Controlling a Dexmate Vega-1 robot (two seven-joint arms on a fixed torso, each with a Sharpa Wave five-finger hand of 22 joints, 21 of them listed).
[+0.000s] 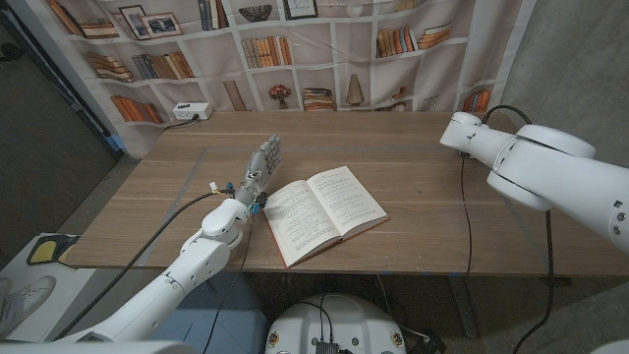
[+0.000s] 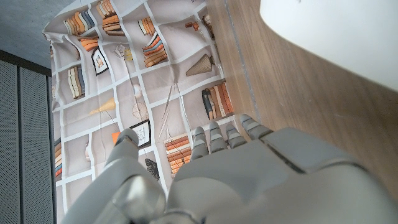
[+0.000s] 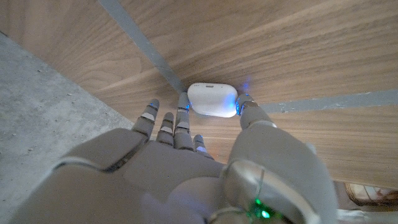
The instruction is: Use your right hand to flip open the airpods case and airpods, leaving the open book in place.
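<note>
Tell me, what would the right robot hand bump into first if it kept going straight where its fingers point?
Probably the white airpods case: the right robot hand already has fingertips at both its sides on the table.

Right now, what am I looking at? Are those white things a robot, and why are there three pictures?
Yes, it is a robot with two white arms, standing at a wooden table. The head view looks down from its head. The other two pictures come from small cameras on its wrists, so they look tilted. An open book with a red cover lies in the middle of the table. The left hand waits beside the book, fingers apart, holding nothing. In the right wrist view, the right hand reaches a small white rounded earphone case on the table. A finger and the thumb touch its sides, but I cannot tell if it is gripped yet.
</note>
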